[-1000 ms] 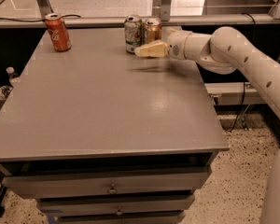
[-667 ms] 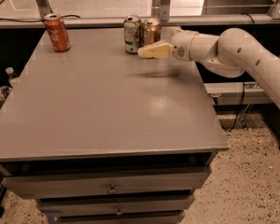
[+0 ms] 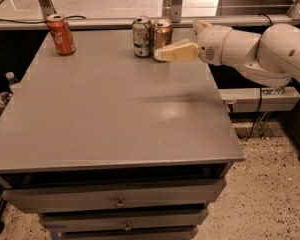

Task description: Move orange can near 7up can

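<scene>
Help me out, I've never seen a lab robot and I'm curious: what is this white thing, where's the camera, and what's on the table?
The white thing is a mobile robot's arm, reaching in from the right. Its cream tip is the gripper, the robot's hand, raised above the table toward its far edge just in front of the orange can. It is open and does not grip that can. There is one camera, looking down on the grey table from its front side. Three cans stand upright along the far edge: the orange can, the 7up can close beside it, and a red can near the far left corner. Drawers sit under the tabletop.
</scene>
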You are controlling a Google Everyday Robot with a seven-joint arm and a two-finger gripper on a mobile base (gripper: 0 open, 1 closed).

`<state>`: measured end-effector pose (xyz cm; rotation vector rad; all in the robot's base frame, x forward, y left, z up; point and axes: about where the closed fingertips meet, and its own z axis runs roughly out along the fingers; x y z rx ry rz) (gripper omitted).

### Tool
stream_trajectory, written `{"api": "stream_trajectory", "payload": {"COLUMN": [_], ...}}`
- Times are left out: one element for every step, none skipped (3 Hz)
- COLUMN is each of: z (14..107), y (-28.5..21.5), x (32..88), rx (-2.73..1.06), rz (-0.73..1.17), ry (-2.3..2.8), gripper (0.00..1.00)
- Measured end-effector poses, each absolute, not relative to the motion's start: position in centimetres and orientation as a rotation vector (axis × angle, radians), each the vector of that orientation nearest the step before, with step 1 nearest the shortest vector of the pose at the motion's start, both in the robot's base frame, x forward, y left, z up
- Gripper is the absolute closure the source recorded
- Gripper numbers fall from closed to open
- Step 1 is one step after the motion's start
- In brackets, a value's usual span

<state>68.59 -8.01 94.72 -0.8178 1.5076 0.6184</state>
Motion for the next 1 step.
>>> {"api": "stream_trajectory", "payload": {"z": [97.6], "y": [-8.73], "x": [64.75], "rx": [-0.801], "rz": [0.569], "ry": [1.482], "gripper": [0.0]}}
